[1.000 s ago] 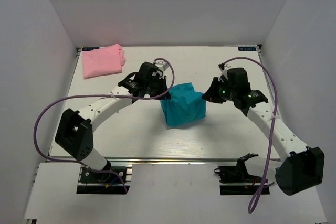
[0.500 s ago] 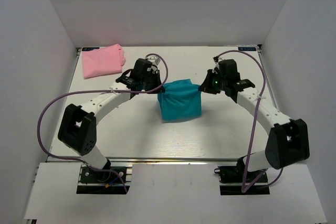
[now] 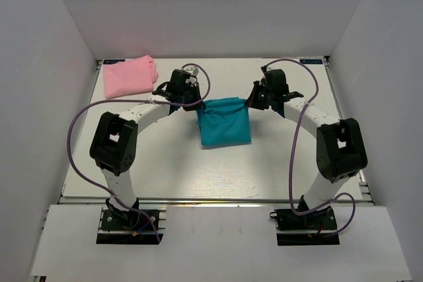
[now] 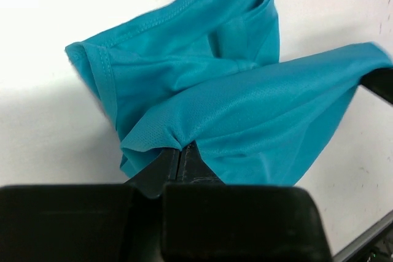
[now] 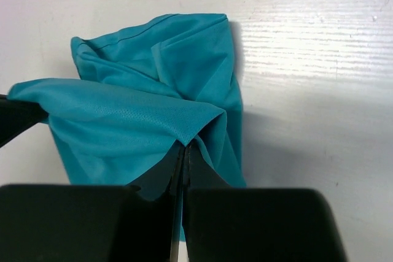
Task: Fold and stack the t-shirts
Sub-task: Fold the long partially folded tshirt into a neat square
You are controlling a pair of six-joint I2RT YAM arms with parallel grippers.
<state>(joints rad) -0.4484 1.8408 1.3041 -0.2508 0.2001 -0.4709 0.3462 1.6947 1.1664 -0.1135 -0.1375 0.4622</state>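
The teal t-shirt point(image 3: 224, 122) hangs stretched between my two grippers over the middle of the table, its lower part lying on the surface. My left gripper point(image 3: 198, 105) is shut on its left top corner point(image 4: 178, 142). My right gripper point(image 3: 250, 103) is shut on its right top corner point(image 5: 187, 140). Folds of the teal t-shirt point(image 4: 184, 59) bunch on the table beyond the left fingers, and more of the cloth point(image 5: 159, 59) lies beyond the right fingers. The pink t-shirt point(image 3: 129, 76) lies folded at the far left corner.
White walls point(image 3: 46, 64) close in the table point(image 3: 165, 170) on the left, back and right. Purple cables point(image 3: 76, 123) loop beside both arms.
Both grippers have carried the teal t-shirt toward the back of the table.
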